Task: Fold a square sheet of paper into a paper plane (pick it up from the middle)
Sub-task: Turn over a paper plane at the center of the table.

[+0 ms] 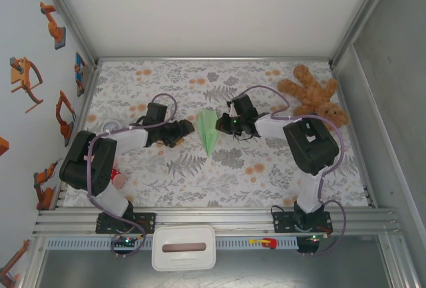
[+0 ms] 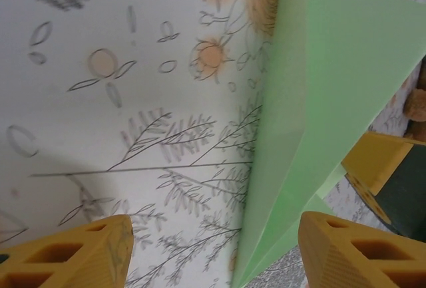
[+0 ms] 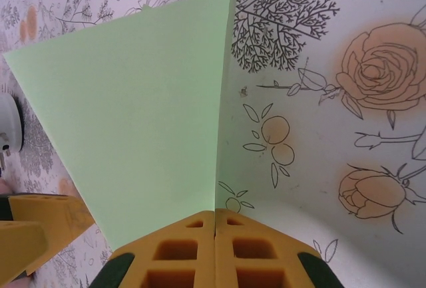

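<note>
Right claw (image 3: 214,225) pinches paper plane (image 1: 208,130); left claw (image 2: 216,248) spread; teddy bear (image 1: 313,95) nearby.

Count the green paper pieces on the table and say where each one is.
1. The paper plane sits in the middle of the table, tip toward the near edge, between the left gripper and the right gripper. Another could lie hidden beneath either gripper.

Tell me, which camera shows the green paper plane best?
The top external view: the paper plane shows there with its full pointed outline, tip to tail. The left wrist view catches part of its folded layers; the right wrist view one flat green panel, close up.
</note>
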You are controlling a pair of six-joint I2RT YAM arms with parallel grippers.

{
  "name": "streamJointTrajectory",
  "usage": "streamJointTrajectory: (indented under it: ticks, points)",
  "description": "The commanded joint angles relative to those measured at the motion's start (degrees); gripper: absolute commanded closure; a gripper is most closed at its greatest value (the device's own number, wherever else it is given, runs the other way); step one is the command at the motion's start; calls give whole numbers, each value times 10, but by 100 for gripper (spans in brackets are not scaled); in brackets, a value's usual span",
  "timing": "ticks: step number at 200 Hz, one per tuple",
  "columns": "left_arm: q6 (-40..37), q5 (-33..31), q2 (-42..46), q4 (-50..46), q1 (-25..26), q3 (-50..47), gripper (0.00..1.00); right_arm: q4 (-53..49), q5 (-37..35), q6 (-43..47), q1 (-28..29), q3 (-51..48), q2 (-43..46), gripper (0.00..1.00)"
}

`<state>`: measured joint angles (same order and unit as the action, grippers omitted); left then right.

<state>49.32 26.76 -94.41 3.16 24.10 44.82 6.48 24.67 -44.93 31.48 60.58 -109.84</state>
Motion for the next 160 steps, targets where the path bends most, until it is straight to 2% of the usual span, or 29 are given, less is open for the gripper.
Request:
streamJointTrajectory:
  ticks: [1, 21, 48, 74, 100, 136, 160]
  points:
    - [-8, 19, -13, 1, 7, 31, 36, 9, 9, 5, -4, -5, 6, 100]
    - [-14, 16, -32, -20, 14, 58, 43, 9, 10, 5, -5, -4, 3, 100]
    - [-20, -20, -62, -67, 23, 100, 56, 9, 12, 4, -5, -2, -2, 100]
    - [-23, -20, -92, -74, 31, 128, 58, 12, 15, 1, -5, -1, -5, 100]
    - [-22, -10, -125, -73, 37, 154, 66, 12, 16, 1, -5, 0, -6, 100]
    - [-22, -15, -134, -67, 36, 164, 84, 11, 9, 1, -6, -5, 2, 100]
    - [-30, -31, -123, -72, 34, 158, 92, 11, 1, 2, -11, -10, 18, 100]
